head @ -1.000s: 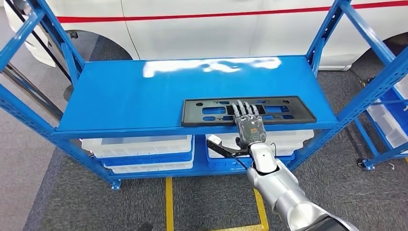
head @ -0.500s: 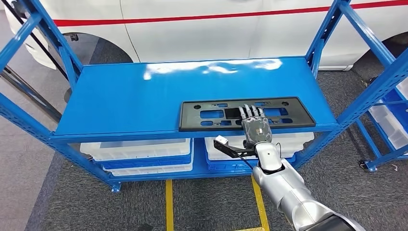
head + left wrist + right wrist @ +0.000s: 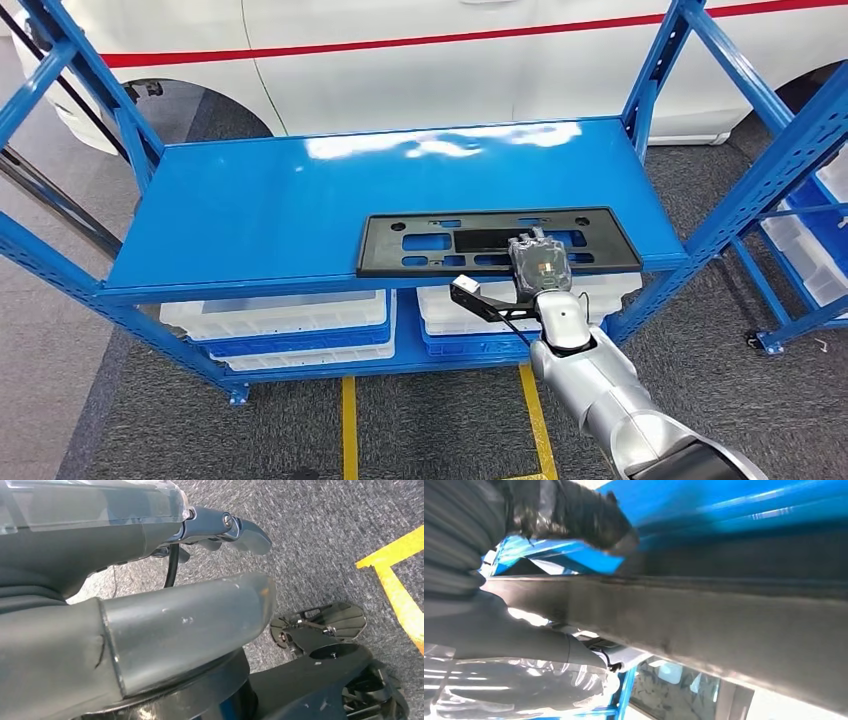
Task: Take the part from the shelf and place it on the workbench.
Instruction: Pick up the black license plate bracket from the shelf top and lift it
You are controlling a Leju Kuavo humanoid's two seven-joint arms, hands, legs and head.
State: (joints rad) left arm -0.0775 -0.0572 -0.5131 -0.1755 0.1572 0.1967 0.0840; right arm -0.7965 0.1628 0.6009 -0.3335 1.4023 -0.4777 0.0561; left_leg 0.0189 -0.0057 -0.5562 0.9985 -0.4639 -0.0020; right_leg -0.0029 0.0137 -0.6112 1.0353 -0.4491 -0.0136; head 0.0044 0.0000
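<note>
The part point(image 3: 440, 240) is a long black plastic plate with slots, lying flat on the blue shelf point(image 3: 280, 200) right at its front edge. My right hand point(image 3: 538, 262) grips it at its right half, fingers curled down over the near rim. In the right wrist view the part's edge point(image 3: 724, 625) runs across the picture, with dark fingers point(image 3: 589, 520) wrapped over it. My left hand point(image 3: 190, 625) hangs over the grey floor and holds nothing.
White and blue bins point(image 3: 290, 320) sit on the lower shelf level. Blue uprights point(image 3: 745, 200) frame the shelf on both sides, and a second rack with bins point(image 3: 815, 240) stands at the right. A white car point(image 3: 450, 50) is behind. Yellow floor lines point(image 3: 350, 430) run below.
My right hand's fingers, flat on the part before, have curled around its near rim. The part has slid slightly toward the shelf's front edge. The view has shifted a little.
</note>
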